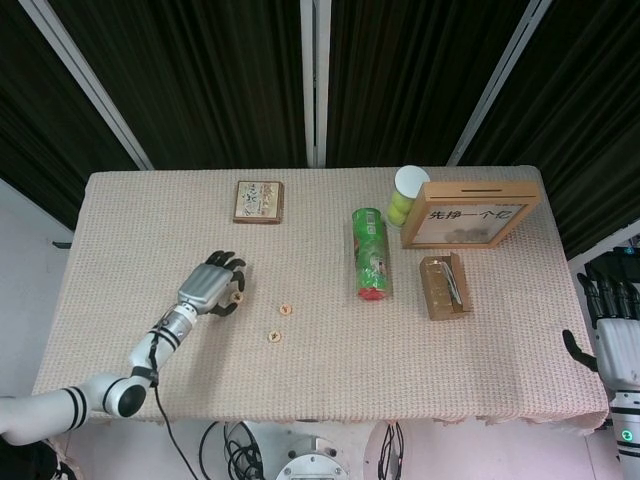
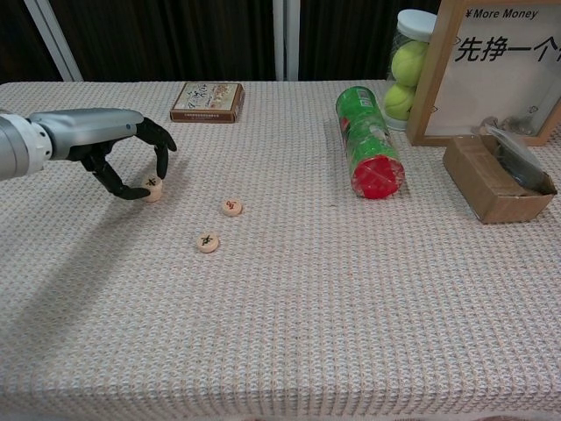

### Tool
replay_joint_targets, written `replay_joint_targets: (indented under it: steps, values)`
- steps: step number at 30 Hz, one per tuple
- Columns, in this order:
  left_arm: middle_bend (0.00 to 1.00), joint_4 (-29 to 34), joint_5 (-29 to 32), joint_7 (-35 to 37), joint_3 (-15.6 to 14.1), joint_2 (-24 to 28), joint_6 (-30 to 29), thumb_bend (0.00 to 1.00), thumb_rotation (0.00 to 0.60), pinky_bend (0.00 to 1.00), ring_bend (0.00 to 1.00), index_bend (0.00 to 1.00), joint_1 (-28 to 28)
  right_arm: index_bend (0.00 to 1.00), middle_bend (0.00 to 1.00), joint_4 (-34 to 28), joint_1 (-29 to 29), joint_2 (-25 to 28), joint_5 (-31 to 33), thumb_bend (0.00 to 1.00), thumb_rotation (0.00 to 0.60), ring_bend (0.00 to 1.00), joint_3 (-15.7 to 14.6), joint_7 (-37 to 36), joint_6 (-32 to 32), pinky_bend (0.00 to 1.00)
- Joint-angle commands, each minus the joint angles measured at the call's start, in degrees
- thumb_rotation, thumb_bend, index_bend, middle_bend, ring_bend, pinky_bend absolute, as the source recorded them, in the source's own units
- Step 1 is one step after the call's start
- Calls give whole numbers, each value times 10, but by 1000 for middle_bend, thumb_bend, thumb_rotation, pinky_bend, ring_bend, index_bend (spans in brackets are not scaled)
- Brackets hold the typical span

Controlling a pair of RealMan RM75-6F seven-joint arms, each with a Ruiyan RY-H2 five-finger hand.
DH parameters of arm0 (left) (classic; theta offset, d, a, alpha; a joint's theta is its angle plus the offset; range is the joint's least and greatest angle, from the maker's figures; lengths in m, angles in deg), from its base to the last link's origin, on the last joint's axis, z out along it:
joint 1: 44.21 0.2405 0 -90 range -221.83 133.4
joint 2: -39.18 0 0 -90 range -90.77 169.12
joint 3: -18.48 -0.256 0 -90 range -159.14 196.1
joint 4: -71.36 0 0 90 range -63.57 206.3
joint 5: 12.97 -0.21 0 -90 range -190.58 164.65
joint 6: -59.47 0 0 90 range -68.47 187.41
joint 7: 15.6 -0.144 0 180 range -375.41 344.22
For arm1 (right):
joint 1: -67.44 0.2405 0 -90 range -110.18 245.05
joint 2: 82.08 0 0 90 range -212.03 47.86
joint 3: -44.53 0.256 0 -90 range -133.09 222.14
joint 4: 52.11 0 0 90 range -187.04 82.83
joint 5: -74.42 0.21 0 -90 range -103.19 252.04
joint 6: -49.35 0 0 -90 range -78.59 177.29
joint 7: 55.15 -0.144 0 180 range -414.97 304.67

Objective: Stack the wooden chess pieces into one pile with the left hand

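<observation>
My left hand reaches in from the left, its thumb and a fingertip pinching a wooden chess piece that sits on top of another one. In the head view this small pile shows just right of the left hand. Two more wooden pieces lie flat on the cloth to the right: one with a red mark and one with a black mark. My right hand hangs off the table's right edge, fingers apart and holding nothing.
A small printed box lies at the back left. A green can lies on its side mid-table. A tennis ball tube, a framed sign and an open cardboard box stand at the right.
</observation>
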Motion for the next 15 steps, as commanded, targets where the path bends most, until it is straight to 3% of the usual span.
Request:
replay_joint_targets:
  steps: [1,9,15]
  values:
    - [143,0,1,-1,-1,0,0,309,600,45,0,425,-1,0,0,1,0,-1,-2,272,600,0,0,-1,2,0]
    - [130,21,-4,-1,-2,12,-20,308,600,44,0,348,6,0,0,2,-1,0,2,272,600,0,1,-1,2,0]
    - [105,109,-57,-22,-17,45,-89,302,600,43,0,289,32,0,0,2,-2,2,7,270,600,0,4,-4,3,0]
